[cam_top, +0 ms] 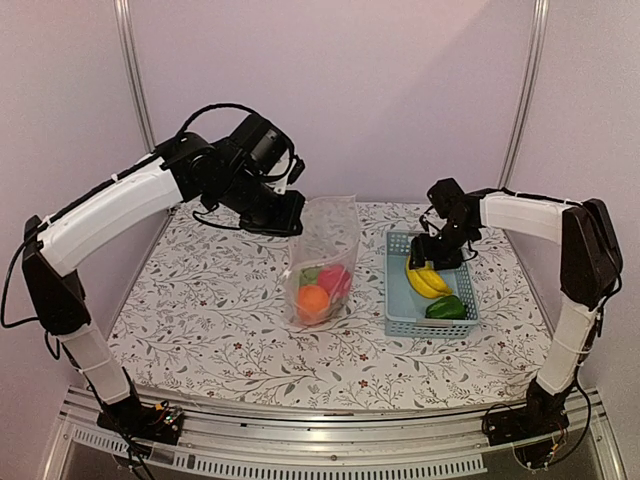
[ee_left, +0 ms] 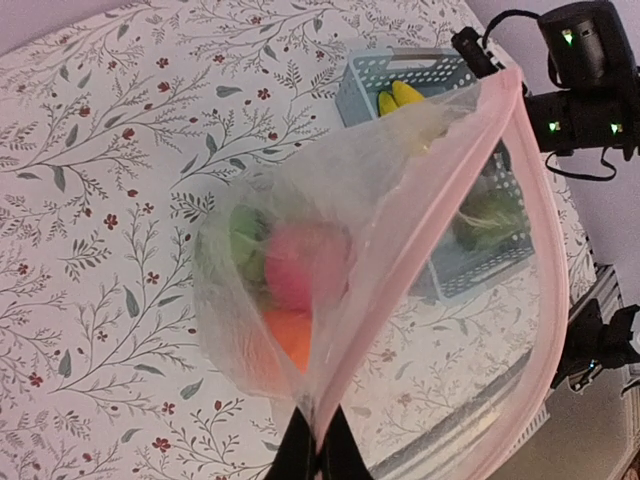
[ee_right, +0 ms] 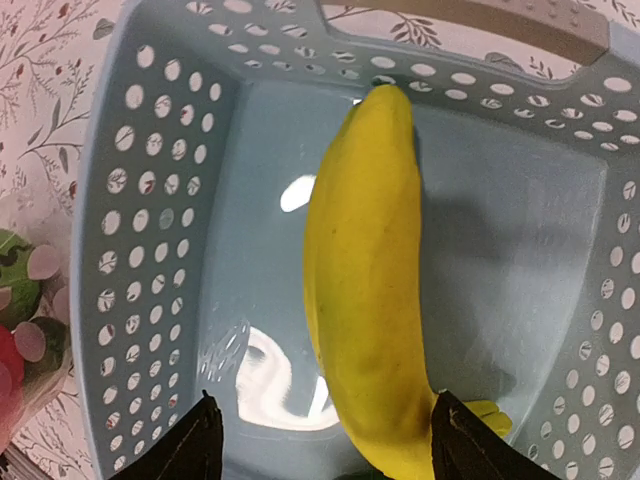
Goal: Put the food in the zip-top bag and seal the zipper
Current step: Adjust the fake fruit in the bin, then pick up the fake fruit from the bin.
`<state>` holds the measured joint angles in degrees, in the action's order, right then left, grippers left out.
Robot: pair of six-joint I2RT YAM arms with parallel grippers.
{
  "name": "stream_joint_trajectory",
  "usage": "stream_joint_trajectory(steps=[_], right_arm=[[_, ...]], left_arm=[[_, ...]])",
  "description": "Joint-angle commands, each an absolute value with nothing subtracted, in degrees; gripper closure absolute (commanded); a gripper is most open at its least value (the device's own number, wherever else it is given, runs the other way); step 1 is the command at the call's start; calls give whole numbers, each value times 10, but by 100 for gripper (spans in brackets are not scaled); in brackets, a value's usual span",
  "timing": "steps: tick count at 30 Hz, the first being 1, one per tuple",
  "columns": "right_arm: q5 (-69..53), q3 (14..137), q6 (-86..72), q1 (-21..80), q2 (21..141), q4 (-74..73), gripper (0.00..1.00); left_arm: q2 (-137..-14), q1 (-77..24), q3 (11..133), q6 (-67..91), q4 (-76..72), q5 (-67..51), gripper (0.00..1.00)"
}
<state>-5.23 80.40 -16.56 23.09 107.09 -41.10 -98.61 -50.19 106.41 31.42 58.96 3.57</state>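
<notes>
The clear zip-top bag (cam_top: 335,235) stands upright mid-table, and my left gripper (cam_top: 285,215) is shut on its upper left corner. In the left wrist view, the left gripper (ee_left: 320,455) pinches the bag edge where the pink zipper (ee_left: 415,250) begins. The mouth gapes open. Inside lie an orange piece (cam_top: 313,300), a red piece (cam_top: 336,280) and a green piece (ee_left: 245,240). My right gripper (cam_top: 440,255) hangs open in the blue basket (cam_top: 398,310). Its fingers (ee_right: 200,445) straddle the yellow banana (ee_right: 370,280). A green piece (cam_top: 446,308) lies at the basket's near end.
The floral tablecloth (cam_top: 200,320) covers the table. The basket's perforated walls (ee_right: 150,200) close in on the right gripper on all sides. Metal frame posts (cam_top: 135,70) stand at the back corners.
</notes>
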Motion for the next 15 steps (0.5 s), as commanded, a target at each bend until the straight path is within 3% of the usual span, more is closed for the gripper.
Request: stream_joint_trajectory(steps=[1, 7, 15], right_arm=[[-75, 799, -181, 262, 1012, -446, 29], [29, 852, -174, 262, 1037, -495, 30], [31, 875, -192, 262, 1085, -486, 31]], left_arm=[[-966, -493, 1045, 309, 566, 28, 100], [-967, -493, 1038, 312, 562, 15, 100], [-971, -493, 1049, 317, 562, 13, 100]])
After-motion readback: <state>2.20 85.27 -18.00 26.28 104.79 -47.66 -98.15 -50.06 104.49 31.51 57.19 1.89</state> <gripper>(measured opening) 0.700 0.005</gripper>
